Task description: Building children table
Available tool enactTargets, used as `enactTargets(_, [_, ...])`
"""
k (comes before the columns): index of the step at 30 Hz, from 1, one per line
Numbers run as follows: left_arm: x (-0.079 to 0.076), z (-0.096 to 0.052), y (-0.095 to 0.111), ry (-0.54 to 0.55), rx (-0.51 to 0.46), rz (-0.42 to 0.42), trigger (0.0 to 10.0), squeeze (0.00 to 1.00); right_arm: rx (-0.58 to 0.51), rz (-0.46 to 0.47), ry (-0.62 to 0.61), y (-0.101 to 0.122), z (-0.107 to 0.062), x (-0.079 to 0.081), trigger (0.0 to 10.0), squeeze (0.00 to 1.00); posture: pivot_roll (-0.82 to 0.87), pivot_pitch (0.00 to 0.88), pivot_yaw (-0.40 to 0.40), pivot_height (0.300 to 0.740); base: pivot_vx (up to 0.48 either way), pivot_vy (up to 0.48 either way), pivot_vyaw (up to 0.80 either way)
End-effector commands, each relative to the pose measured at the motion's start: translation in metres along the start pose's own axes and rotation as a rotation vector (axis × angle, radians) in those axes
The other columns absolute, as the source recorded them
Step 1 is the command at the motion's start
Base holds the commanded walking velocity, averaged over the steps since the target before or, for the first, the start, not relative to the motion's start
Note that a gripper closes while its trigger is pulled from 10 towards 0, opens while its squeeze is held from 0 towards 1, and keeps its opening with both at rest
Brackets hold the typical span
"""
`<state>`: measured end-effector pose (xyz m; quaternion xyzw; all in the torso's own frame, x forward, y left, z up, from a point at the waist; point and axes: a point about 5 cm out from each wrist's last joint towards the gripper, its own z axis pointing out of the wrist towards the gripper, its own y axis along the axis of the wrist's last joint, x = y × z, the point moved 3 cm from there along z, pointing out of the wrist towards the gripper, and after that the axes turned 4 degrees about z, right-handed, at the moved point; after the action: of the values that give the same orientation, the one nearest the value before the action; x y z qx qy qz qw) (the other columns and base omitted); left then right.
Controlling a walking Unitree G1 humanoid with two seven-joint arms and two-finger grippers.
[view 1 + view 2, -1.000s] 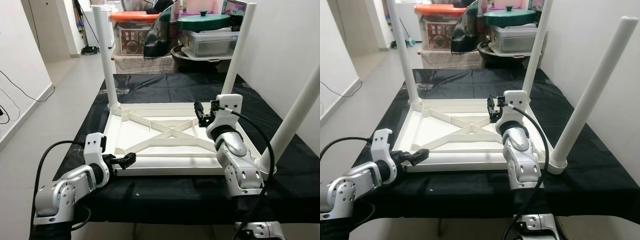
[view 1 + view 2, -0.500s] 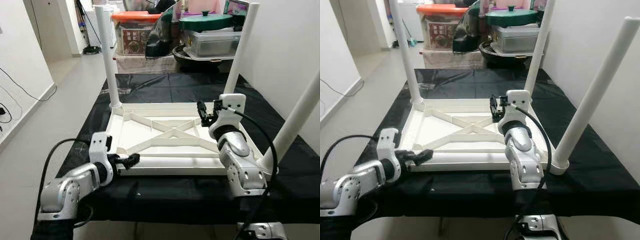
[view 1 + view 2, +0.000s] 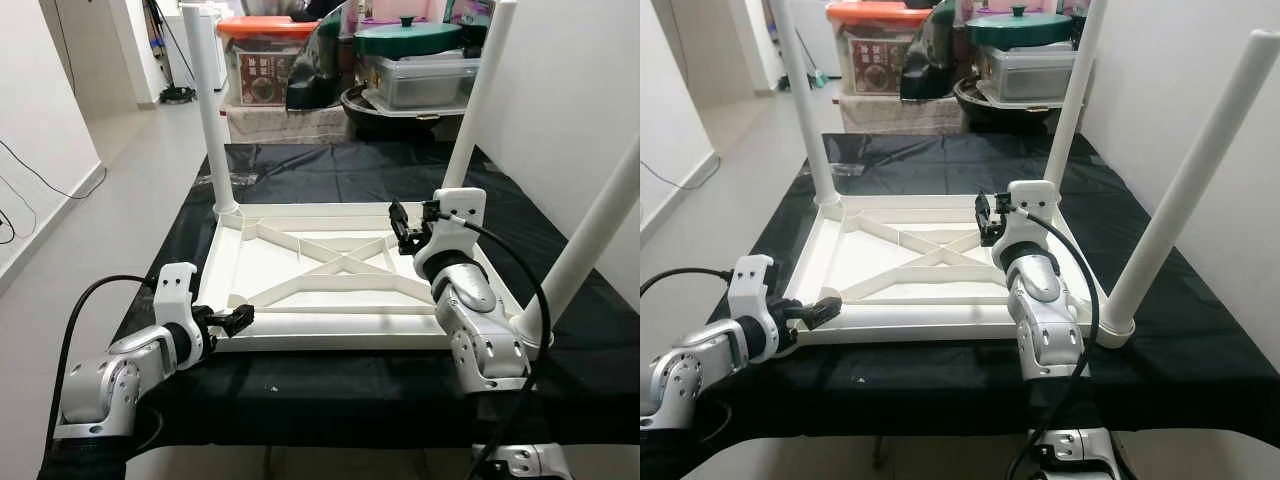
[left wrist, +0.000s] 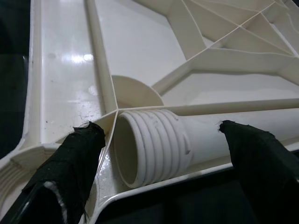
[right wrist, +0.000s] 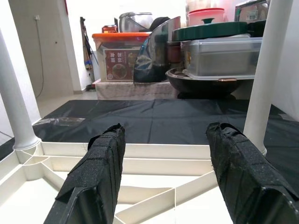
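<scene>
Room: black cloth (image 3: 350,390) covers a work table; storage boxes (image 3: 262,60) and a green pot lid (image 3: 405,38) sit behind it.
Head views, table top: white upside-down table top (image 3: 340,285) lies flat in the middle of the cloth, with three legs standing up at its corners.
Head views, left gripper: left gripper (image 3: 240,318) is at the near left corner of the table top.
Head views, right gripper: right gripper (image 3: 402,232) hangs over the right side, fingers apart, holding nothing.
Left wrist view: loose leg (image 4: 187,142) with a screw end lies inside the near edge, between the spread fingers (image 4: 70,163); not gripped.
Right wrist view: wide-apart fingers (image 5: 100,172) point at the far edge and a far leg (image 5: 268,70).
</scene>
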<state>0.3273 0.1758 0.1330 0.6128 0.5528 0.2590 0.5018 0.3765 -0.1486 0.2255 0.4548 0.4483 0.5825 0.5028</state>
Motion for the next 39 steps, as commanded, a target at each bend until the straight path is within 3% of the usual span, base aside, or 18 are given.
enactTargets(1, [0.004, 0.002, -0.008, 0.009, 0.023, -0.009, 10.0, 0.0, 0.0, -0.003, 0.012, 0.003, -0.001, 0.003, 10.0, 0.0, 0.03, 0.027, -0.039, 0.74, 0.0, 0.0, 0.0])
enactTargets(11, [-0.003, 0.015, -0.013, -0.018, 0.021, -0.034, 10.0, 0.0, -0.006, -0.014, 0.003, 0.006, -0.002, -0.002, 10.0, 0.0, 0.01, 0.034, -0.039, 0.74, 0.0, 0.0, 0.0])
enactTargets(14, [-0.019, 0.025, -0.008, -0.069, 0.013, -0.037, 10.0, 0.0, -0.005, -0.016, 0.004, 0.006, -0.002, -0.001, 10.0, 0.0, 0.01, 0.037, -0.037, 0.74, 0.0, 0.0, 0.0])
enactTargets(28, [-0.048, 0.025, -0.005, -0.126, 0.056, -0.021, 10.0, 0.0, -0.001, -0.014, 0.001, 0.005, -0.001, 0.0, 10.0, 0.0, 0.03, 0.036, -0.034, 0.74, 0.0, 0.0, 0.0])
enactTargets(34, [-0.044, 0.02, -0.003, -0.095, 0.083, -0.01, 10.0, 0.0, 0.0, -0.011, 0.0, 0.004, 0.0, 0.001, 10.0, 0.0, 0.04, 0.034, -0.035, 0.74, 0.0, 0.0, 0.0])
enactTargets(39, [-0.032, 0.016, 0.005, -0.033, 0.093, 0.012, 10.0, 0.0, 0.004, -0.006, 0.001, 0.002, 0.0, 0.003, 10.0, 0.0, 0.05, 0.038, -0.037, 0.74, 0.0, 0.0, 0.0])
